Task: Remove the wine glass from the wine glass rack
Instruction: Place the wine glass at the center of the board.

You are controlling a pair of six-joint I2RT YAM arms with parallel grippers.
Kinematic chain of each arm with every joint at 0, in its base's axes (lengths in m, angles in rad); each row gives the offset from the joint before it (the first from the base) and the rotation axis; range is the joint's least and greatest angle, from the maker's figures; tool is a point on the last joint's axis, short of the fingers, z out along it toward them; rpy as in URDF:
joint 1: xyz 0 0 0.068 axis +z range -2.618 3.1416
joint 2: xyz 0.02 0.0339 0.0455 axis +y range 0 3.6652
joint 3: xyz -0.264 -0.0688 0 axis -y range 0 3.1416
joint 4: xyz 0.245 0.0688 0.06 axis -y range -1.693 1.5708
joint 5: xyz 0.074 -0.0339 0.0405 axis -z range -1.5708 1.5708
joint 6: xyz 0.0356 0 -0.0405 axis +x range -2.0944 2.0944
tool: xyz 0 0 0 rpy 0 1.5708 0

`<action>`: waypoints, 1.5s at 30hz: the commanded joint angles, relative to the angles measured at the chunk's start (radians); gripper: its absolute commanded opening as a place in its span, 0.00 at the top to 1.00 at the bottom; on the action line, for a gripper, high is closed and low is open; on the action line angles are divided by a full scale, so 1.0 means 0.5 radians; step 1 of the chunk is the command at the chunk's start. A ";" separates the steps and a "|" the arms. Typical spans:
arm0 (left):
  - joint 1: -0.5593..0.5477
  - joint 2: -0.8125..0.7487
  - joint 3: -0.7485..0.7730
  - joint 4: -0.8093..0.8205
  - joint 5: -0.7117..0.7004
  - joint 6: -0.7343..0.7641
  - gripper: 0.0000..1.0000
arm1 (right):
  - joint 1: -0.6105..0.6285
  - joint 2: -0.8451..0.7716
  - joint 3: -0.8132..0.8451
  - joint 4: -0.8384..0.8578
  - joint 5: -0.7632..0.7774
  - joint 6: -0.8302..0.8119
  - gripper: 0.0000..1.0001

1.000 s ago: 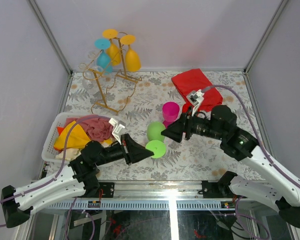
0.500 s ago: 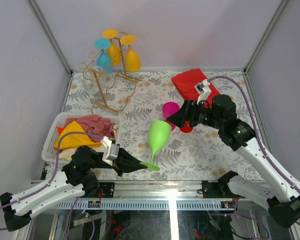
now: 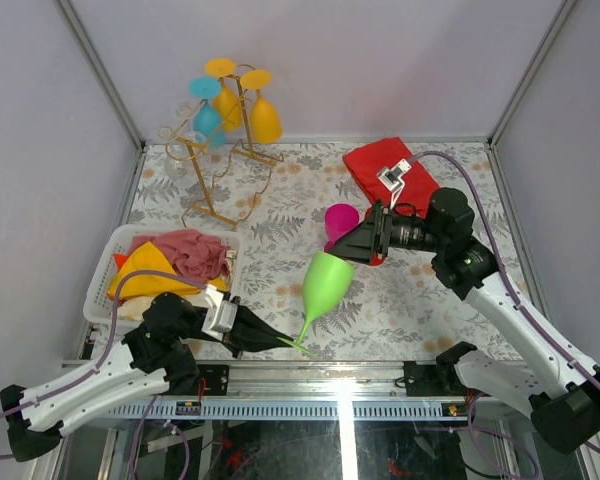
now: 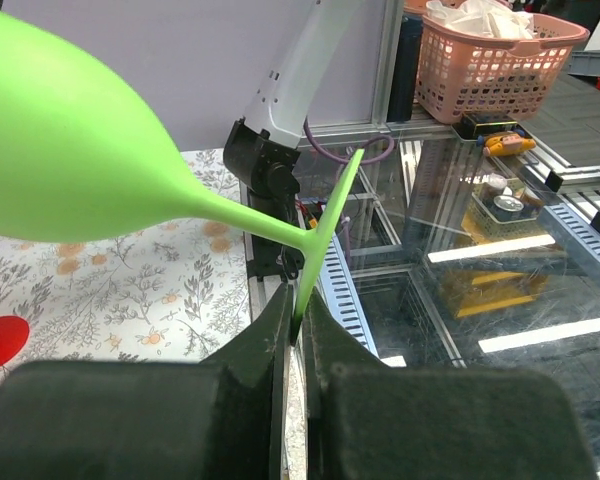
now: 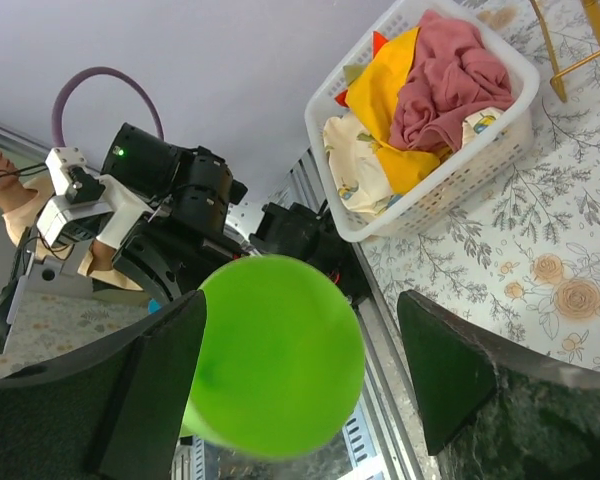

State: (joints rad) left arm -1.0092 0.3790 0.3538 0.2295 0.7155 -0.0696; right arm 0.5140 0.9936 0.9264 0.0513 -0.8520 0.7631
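Note:
A green wine glass (image 3: pixel 325 285) hangs tilted over the table's near edge, its bowl pointing to the back right. My left gripper (image 3: pixel 292 344) is shut on the rim of its thin foot (image 4: pixel 325 235), seen edge-on between the fingers. My right gripper (image 3: pixel 338 250) is open just behind the bowl. In the right wrist view the bowl (image 5: pixel 280 350) sits between the wide-spread fingers, with a clear gap on the right. The gold wire wine glass rack (image 3: pixel 220 170) stands at the back left. Two yellow glasses (image 3: pixel 265 120) and a blue glass (image 3: pixel 208 115) hang on it.
A white basket (image 3: pixel 120 250) of cloths sits at the near left. A magenta cup (image 3: pixel 342 220) stands mid-table beside my right gripper. A red cloth (image 3: pixel 380 165) lies at the back right. Metal frame posts border the table.
My right gripper has opened wide and let go of the green bowl. My left gripper drew back toward the near edge with the foot, and the glass now hangs tilted.

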 commanded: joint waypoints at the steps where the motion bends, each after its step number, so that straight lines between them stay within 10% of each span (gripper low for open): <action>1: 0.007 0.056 0.045 0.024 -0.086 -0.026 1.00 | 0.016 -0.090 -0.004 0.001 -0.166 -0.044 0.16; 8: 0.006 0.041 0.059 0.023 -0.098 -0.113 1.00 | 0.015 -0.308 -0.078 -0.264 0.700 -0.244 0.15; 19: 0.009 0.102 0.082 0.028 0.012 -0.067 1.00 | 0.015 -0.082 0.014 -0.068 -0.231 0.018 0.17; 33: 0.006 0.063 0.125 -0.163 -0.309 -0.050 1.00 | 0.016 -0.148 -0.115 0.235 -0.672 0.213 0.82; 37: 0.007 0.054 0.157 -0.264 -0.554 -0.120 0.72 | 0.017 -0.227 -0.131 0.208 -0.537 0.186 1.00; 45: 0.007 -0.038 0.380 -0.682 -1.167 -0.321 0.18 | 0.016 -0.292 0.178 -0.674 0.006 -0.476 1.00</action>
State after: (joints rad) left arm -1.0080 0.3965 0.4500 -0.0338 0.3920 -0.1528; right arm 0.5171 0.8593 0.9215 -0.0505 -1.0061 0.7204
